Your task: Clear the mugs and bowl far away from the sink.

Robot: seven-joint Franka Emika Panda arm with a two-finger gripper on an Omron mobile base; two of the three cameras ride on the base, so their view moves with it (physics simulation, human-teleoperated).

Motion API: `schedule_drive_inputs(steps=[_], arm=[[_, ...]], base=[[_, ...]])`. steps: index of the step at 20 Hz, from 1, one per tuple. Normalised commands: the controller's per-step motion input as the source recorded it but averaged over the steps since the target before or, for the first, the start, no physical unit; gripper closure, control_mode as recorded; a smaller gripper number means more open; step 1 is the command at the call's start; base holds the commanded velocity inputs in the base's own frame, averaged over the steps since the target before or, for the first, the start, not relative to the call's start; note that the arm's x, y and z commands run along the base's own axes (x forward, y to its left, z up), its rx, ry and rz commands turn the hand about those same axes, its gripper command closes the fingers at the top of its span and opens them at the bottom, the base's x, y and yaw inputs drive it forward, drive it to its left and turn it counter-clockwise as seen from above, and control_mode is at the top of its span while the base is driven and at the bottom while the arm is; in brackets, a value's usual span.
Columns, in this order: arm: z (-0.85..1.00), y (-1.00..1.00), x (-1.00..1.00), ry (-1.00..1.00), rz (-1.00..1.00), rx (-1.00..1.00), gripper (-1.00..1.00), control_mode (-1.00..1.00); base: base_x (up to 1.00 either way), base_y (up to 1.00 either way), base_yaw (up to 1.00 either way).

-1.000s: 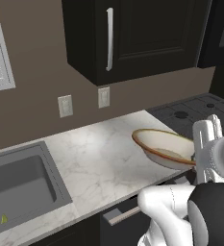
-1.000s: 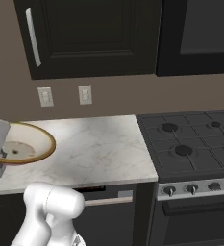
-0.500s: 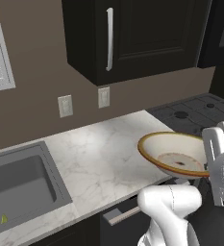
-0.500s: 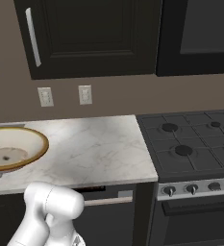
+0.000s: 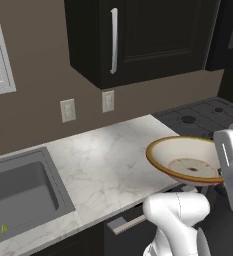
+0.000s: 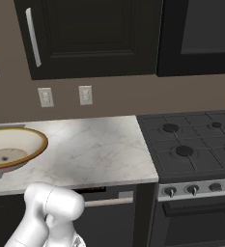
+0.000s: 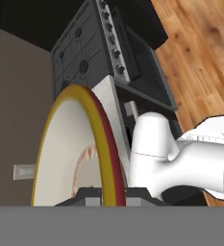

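Gripping the bowl (image 5: 188, 161) by its rim, the clenched claw (image 7: 106, 198) holds it about level, mouth up.

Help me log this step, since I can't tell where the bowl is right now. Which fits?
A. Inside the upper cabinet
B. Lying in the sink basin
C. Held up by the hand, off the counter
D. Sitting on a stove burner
C: the bowl is held about level above the counter's front edge, its rim pinched in the hand, away from the sink and short of the stove.
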Motion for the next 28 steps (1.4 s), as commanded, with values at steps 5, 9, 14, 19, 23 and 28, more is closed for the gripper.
schedule_drive_inputs(steps=[5, 9, 14, 19, 23, 28], arm=[[0.00, -0.01, 0.00, 0.00, 0.01, 0.00, 1.00, 1.00], [0.00, 0.00, 0.00, 0.00, 0.00, 0.00, 1.00, 1.00], [0.00, 0.00, 0.00, 0.00, 0.00, 0.00, 1.00, 1.00], [0.00, 0.00, 0.00, 0.00, 0.00, 0.00, 1.00, 1.00], [0.00, 0.00, 0.00, 0.00, 0.00, 0.00, 1.00, 1.00], [0.00, 0.00, 0.00, 0.00, 0.00, 0.00, 1.00, 1.00]], base=[[-0.04, 0.00, 0.02], [-0.40, 0.00, 0.16], [-0.47, 0.38, 0.38], [-0.04, 0.73, 0.70], [0.00, 0.50, 0.89], [0.00, 0.26, 0.97]])
